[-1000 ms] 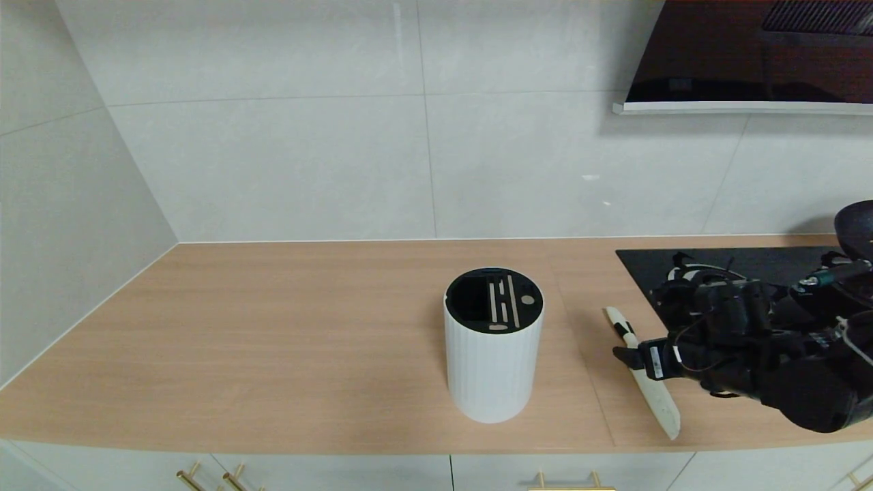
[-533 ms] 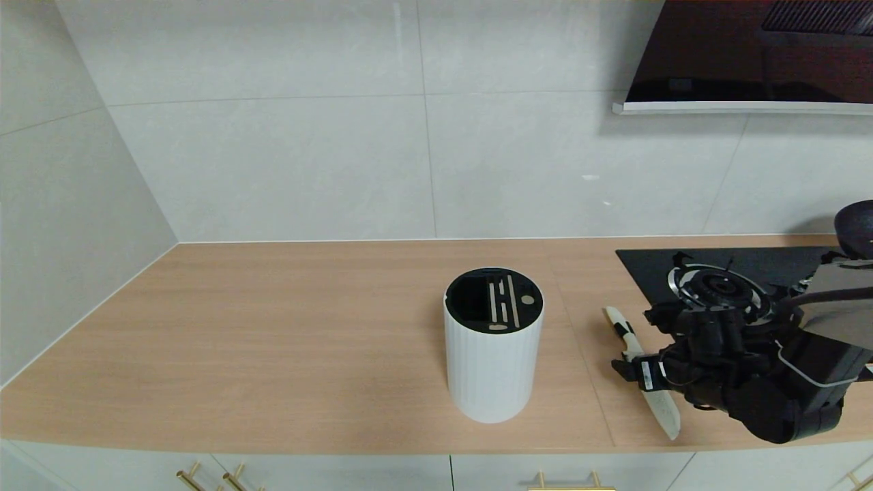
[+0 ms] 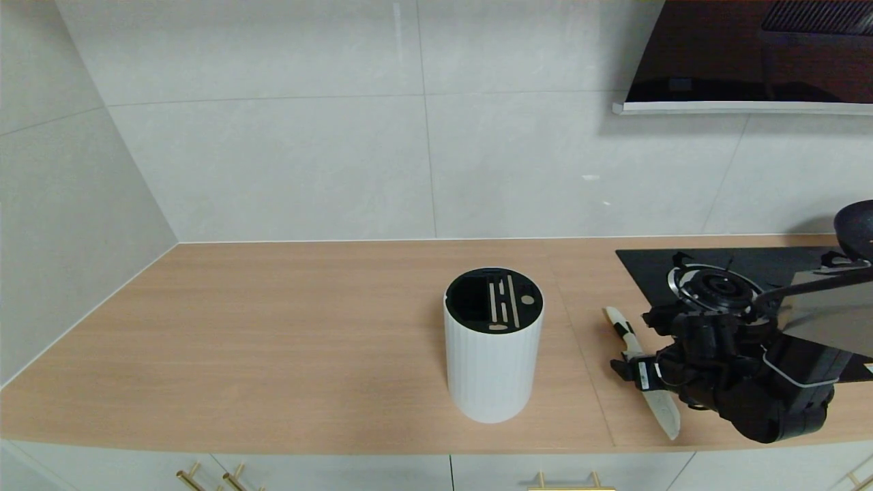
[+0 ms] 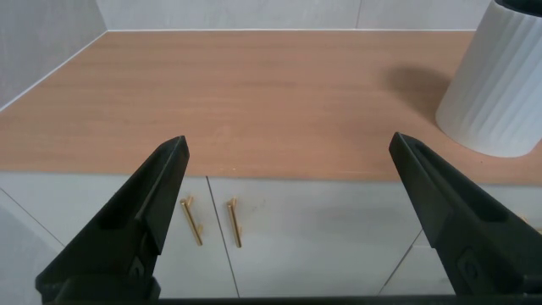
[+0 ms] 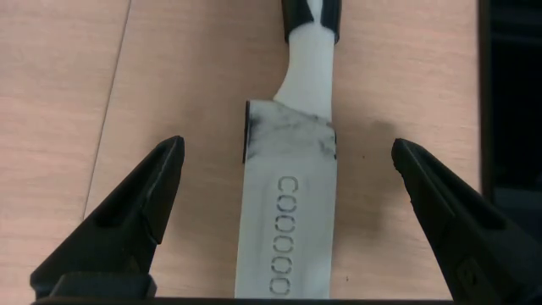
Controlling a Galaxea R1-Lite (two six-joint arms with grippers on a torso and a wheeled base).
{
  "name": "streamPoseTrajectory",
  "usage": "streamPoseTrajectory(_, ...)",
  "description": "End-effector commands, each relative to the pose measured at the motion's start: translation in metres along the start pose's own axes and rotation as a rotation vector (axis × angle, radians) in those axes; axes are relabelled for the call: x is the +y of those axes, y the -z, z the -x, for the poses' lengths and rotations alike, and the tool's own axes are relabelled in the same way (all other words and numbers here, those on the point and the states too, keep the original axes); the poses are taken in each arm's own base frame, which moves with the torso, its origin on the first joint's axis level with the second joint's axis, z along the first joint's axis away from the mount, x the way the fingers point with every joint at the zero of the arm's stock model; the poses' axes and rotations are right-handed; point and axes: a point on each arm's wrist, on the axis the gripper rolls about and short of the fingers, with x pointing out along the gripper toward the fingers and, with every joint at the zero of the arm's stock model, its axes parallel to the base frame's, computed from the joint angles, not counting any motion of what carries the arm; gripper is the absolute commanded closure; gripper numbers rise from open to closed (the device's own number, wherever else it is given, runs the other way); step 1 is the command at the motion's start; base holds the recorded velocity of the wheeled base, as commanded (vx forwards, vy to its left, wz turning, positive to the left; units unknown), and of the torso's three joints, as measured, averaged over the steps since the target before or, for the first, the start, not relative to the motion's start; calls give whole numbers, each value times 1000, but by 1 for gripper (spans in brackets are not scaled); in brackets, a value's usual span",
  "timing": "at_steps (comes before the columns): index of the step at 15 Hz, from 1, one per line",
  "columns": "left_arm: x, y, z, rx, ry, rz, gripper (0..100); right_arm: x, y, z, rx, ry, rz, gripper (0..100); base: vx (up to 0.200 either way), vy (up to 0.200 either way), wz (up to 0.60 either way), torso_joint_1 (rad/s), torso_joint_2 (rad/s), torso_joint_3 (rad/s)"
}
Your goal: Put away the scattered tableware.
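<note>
Left gripper point(image 4: 288, 146) open off counter point(image 4: 254, 102) front. Right gripper point(image 5: 285, 146) open, straddling knife point(image 5: 288, 237) lying flat near counter edge; jaws sit over blade heel, not handle: closing there may slip or skid it, fouling holder point(image 3: 492, 341) slot entry

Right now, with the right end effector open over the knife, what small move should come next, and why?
Probably lower the right end effector straight down. Its fingers stand open on either side of the knife, near where the blade meets the handle. The knife lies flat on the counter, not yet gripped. Closing would come after that.
</note>
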Motion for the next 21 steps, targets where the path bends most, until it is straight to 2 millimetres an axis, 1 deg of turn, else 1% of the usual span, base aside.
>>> streamPoseTrajectory(1,0,0,0,0,-1,0,0,0,4,-3,8,0,1,0,0,0,0,0,0,0)
streamPoseTrajectory(6,0,0,0,0,-1,0,0,0,4,-4,9,0,1,0,0,0,0,0,0,0)
streamPoseTrajectory(7,0,0,0,0,-1,0,0,0,6,-5,14,0,2,100,0,0,0,0,0,0)
streamPoseTrajectory(11,0,0,0,0,-1,0,0,1,10,-7,29,-2,5,100,0,0,0,0,0,0)
streamPoseTrajectory(17,0,0,0,0,-1,0,0,1,7,-6,17,1,4,100,0,0,0,0,0,0)
streamPoseTrajectory(21,0,0,0,0,-1,-4,0,-1,-13,8,-51,7,-28,100,0,0,0,0,0,0)
